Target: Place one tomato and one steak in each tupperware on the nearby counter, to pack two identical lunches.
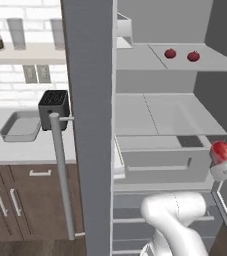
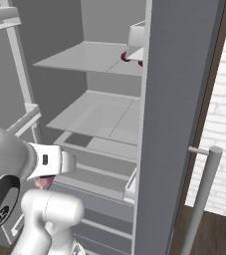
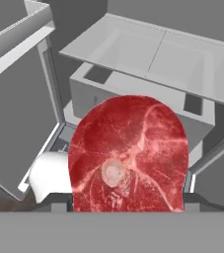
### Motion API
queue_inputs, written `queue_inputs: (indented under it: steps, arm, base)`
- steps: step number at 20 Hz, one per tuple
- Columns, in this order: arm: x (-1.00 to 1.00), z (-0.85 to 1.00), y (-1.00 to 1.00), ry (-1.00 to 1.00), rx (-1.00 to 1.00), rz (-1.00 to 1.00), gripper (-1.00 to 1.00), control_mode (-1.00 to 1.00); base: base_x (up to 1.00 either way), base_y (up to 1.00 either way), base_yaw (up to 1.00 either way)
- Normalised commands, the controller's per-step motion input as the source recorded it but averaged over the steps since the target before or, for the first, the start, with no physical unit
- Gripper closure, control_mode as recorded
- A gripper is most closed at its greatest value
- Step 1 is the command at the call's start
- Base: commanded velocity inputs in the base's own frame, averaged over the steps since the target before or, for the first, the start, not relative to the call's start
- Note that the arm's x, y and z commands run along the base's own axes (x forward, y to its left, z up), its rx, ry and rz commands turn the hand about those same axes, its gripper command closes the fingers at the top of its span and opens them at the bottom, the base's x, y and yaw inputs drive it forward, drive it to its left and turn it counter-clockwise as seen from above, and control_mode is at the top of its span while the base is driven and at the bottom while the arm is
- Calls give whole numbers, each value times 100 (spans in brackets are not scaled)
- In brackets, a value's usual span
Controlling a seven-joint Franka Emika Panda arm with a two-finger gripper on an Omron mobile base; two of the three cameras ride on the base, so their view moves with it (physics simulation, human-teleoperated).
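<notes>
Pincer [image 3: 128, 207] clenched on steak [image 3: 129, 153], held flat-face toward the hand camera in front of the open fridge, drawer [image 3: 143, 99] just behind. Seen red at the right edge of the left base view. Counter [image 1: 15, 150] well off to the left past the fridge door; grey tray [image 1: 21, 126] on it. Two tomatoes [image 1: 181, 55] up on the fridge's top shelf [image 1: 135, 57].

arm [image 1: 177, 220]: glossy white rounded links | joint [image 2: 0, 211]: dark cap, small white marking | wrist [image 2: 47, 160]: white block, small dark slot
</notes>
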Motion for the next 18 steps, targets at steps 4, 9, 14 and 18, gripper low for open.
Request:
queue_inputs:
  steps: [4,9,14,18]
  arm:
    - [0,0,0,0,0,0,100,100]
    - [0,0,0,0,0,0,100,100]
    - [0,0,0,0,0,0,100,100]
    - [0,0,0,0,0,0,100,100]
  base:
    - [-100,23,0]
    - [-100,32,13]
    - [-19,59,74]
    - [0,23,91]
